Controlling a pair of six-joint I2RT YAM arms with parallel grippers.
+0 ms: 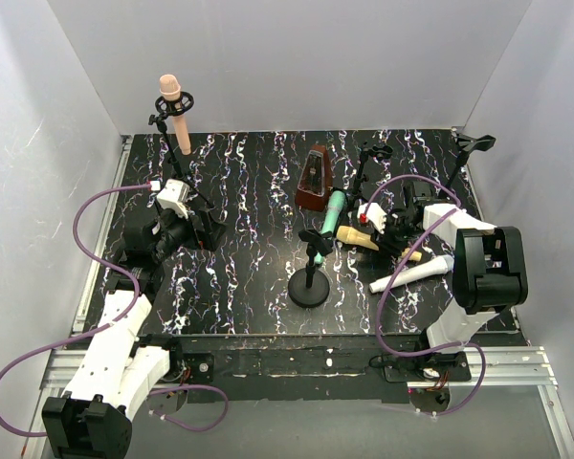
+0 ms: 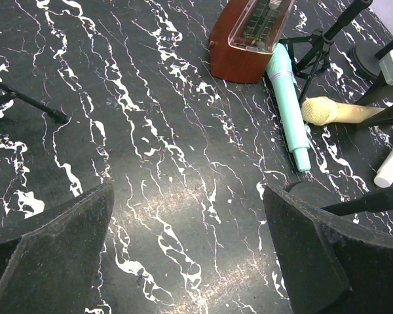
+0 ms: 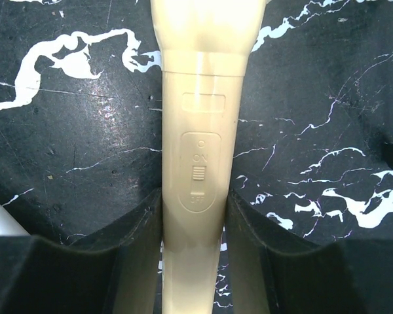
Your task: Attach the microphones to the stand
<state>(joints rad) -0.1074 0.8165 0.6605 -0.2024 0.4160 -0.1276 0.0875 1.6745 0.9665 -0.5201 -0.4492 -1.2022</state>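
1. Table: black marbled top carrying everything below.
2. Left gripper: fingers spread wide, nothing between them, poised over bare top towards the left edge.
3. Right gripper: low over the right half, pads set against both sides of the pale yellow microphone's handle, below the switch. Judged a grasp being made; the item lies flat, not lifted.
4. Round-base stand: upright near the middle of the near edge, clip empty. Two more empty stands stand towards the far right corner.
5. Far-left stand: at the far left corner, its clip holding the peach-pink microphone upright. One of four fitted.
6. Metronome: brown, mid-table towards the far edge.
7. Teal-green microphone: loose, flat, head touching or just beside the metronome.
8. White microphone: loose, flat, near the right edge.
9. Pale yellow microphone: flat between items 7 and 8. Step in hand: picking it up. Next move calls for a firm hold, a lift, then seating the handle in an empty clip.
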